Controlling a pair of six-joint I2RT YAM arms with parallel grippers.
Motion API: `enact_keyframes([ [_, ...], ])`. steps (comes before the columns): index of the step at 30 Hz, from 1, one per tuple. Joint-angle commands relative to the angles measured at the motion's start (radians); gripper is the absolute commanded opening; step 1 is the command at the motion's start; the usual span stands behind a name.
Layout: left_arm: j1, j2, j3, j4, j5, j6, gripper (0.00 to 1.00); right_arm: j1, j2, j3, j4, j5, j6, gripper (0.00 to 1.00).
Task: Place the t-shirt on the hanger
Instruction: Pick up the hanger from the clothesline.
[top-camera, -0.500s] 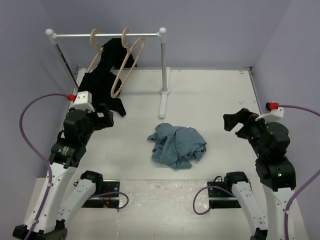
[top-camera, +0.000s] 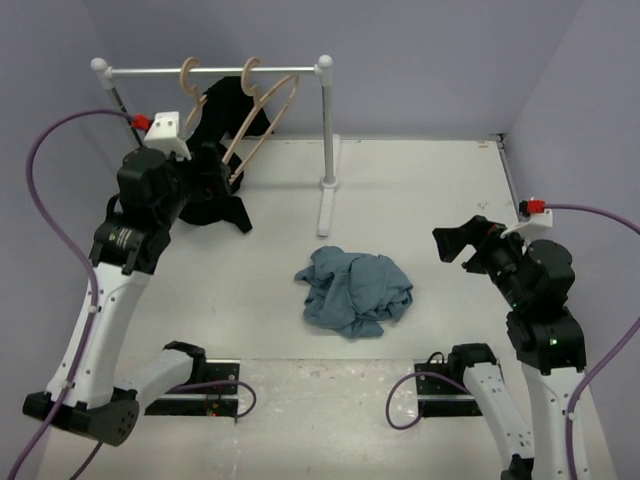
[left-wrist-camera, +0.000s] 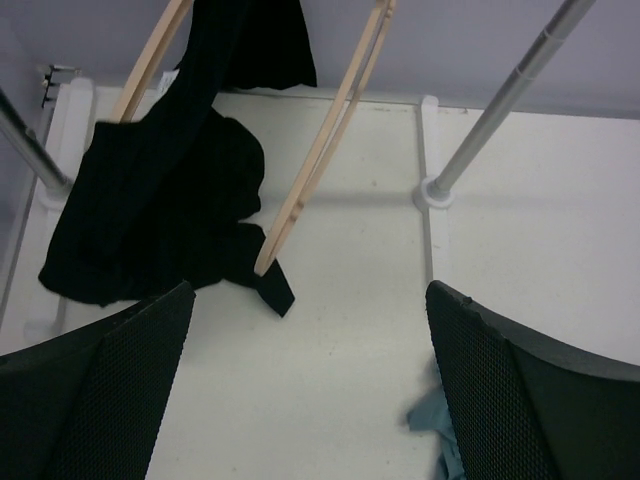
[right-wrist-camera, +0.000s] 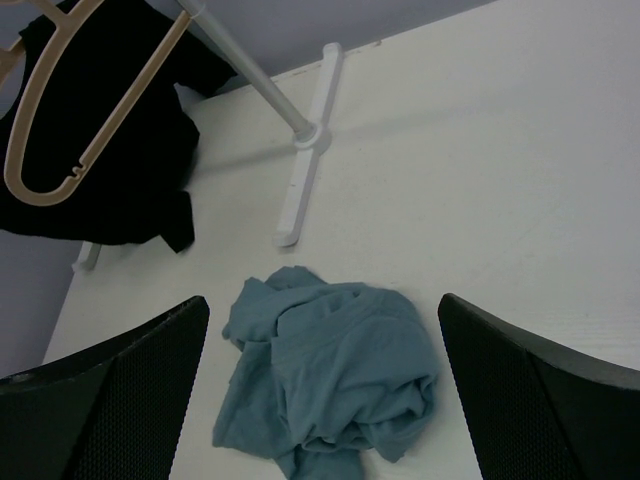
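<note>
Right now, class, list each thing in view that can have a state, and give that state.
t-shirt: crumpled in a heap on the table, not held.
hanger: bare, hooked on the rail.
second hanger: on the rail, draped in black cloth.
black garment: hanging, lower end resting on the table.
left gripper: open, empty.
right gripper: open, empty.

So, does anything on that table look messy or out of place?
Yes. The t-shirt lies crumpled in a heap on the table, not hung. The black garment droops lopsidedly from the rail, its lower end pooling on the table. The bare hanger beside it hangs at a slant. Nothing looks spilled or broken.
</note>
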Motion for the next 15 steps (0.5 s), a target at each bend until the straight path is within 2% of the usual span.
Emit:
enact_keyframes([
  [1,-0.004,0.185,0.109,0.049,0.04,0.126,1.0,0.003,0.022,-0.021,0.078,-0.097,0.005,0.99],
  [5,-0.003,0.345,0.206,0.123,-0.016,0.228,1.0,0.002,0.037,-0.033,0.103,-0.151,0.009,0.99],
  [9,-0.003,0.531,0.338,0.013,-0.031,0.263,0.94,0.002,0.041,-0.041,0.107,-0.18,-0.003,0.99],
  [13,-0.003,0.581,0.338,0.006,0.029,0.263,0.71,0.002,0.046,-0.057,0.119,-0.183,-0.004,0.99],
  [15,-0.003,0.583,0.331,0.014,0.036,0.252,0.45,0.002,0.051,-0.062,0.125,-0.198,0.0,0.99],
])
